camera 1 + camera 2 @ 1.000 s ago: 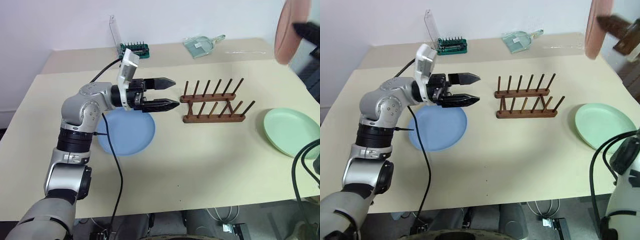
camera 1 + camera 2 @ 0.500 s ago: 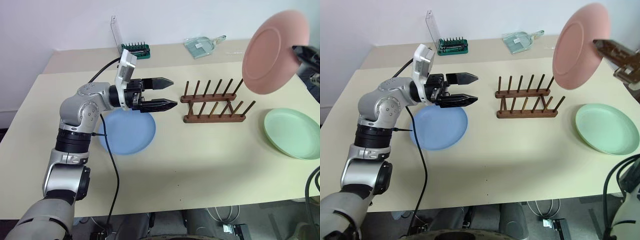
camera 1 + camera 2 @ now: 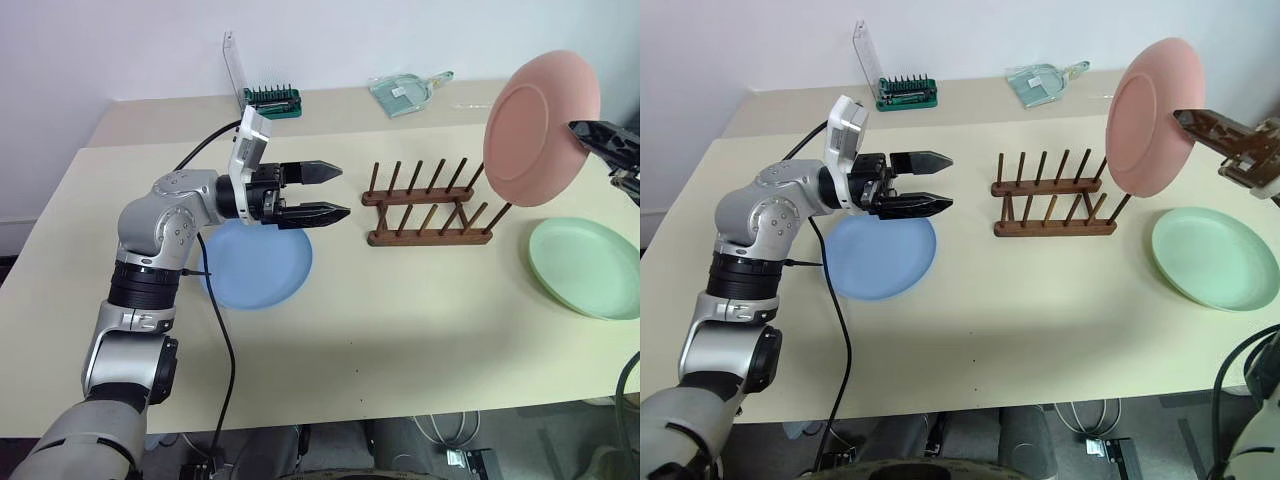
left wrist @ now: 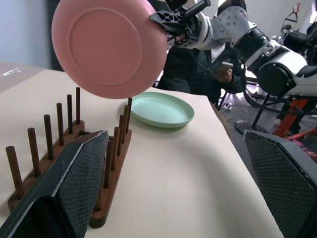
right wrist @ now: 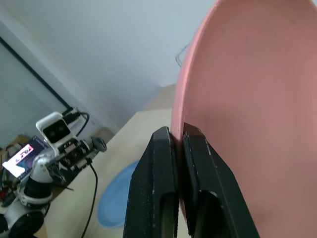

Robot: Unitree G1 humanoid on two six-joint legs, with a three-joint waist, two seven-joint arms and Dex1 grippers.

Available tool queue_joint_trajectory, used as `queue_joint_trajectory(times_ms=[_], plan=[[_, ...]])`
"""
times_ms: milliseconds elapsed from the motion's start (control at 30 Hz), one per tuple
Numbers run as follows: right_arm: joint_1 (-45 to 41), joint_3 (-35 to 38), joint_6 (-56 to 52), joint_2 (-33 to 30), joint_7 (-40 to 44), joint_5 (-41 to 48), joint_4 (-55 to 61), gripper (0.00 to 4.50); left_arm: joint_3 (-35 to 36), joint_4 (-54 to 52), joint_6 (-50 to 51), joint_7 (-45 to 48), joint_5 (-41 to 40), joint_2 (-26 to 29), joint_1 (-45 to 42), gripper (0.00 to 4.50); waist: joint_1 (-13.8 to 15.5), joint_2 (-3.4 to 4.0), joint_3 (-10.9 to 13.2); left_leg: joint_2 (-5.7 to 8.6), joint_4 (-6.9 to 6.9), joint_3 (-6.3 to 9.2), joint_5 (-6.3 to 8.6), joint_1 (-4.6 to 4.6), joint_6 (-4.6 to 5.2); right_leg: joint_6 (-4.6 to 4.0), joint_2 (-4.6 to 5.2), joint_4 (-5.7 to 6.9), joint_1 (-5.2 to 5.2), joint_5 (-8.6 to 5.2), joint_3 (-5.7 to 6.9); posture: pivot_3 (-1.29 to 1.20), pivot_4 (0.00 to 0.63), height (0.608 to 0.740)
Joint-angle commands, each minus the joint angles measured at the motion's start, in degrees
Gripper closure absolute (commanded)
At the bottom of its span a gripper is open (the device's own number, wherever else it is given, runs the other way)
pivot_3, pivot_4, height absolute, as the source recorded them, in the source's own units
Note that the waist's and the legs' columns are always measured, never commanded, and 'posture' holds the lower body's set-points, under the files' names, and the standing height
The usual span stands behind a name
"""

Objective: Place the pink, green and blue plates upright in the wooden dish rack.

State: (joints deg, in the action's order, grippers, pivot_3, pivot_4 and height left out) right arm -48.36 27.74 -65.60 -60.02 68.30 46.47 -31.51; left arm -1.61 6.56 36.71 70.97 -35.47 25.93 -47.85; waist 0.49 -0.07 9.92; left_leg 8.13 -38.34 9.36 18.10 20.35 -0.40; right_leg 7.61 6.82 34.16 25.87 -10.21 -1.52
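My right gripper [image 3: 583,133] is shut on the rim of the pink plate [image 3: 540,128], holding it upright in the air over the right end of the wooden dish rack [image 3: 430,206]. The rack's slots hold nothing. In the right wrist view both fingers [image 5: 158,173] pinch the pink plate's [image 5: 247,99] edge. The blue plate [image 3: 262,268] lies flat left of the rack, partly under my left gripper [image 3: 345,190], which hovers open and level, pointing at the rack's left end. The green plate [image 3: 585,266] lies flat right of the rack.
A green screwdriver-bit holder [image 3: 272,100] with a clear upright lid and a clear plastic dustpan [image 3: 405,92] sit at the table's back. A black cable [image 3: 215,330] hangs from my left arm. A seated person [image 4: 208,64] shows beyond the table's right side.
My right gripper brought the pink plate down and left toward the rack's right end and rolled it from edge-on to face-on. The left arm stayed still.
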Motion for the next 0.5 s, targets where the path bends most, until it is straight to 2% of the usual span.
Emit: queue_joint_trajectory(times_ms=[33, 500], plan=[[-3.3, 3.2, -1.0, -0.8, -1.3, 2.8, 0.7, 4.47, 0.0, -1.5, -0.4, 0.2, -0.1, 0.4, -0.6, 0.00, 0.1, 0.00, 0.0, -0.01, 0.01, 0.02, 0.00, 0.01, 0.00, 0.00, 0.00, 0.00, 0.00, 0.00, 0.00, 0.00, 0.150, 0.740], [1.7, 2.6, -1.5, 1.0, -3.1, 2.9, 1.9, 4.47, 0.1, -1.6, 0.0, -0.4, -0.2, 0.0, -0.8, 0.00, 0.2, -0.01, 0.0, 0.00, -0.01, 0.01, 0.00, 0.02, 0.00, 0.00, 0.00, 0.00, 0.01, 0.00, 0.00, 0.00, 0.150, 0.740]])
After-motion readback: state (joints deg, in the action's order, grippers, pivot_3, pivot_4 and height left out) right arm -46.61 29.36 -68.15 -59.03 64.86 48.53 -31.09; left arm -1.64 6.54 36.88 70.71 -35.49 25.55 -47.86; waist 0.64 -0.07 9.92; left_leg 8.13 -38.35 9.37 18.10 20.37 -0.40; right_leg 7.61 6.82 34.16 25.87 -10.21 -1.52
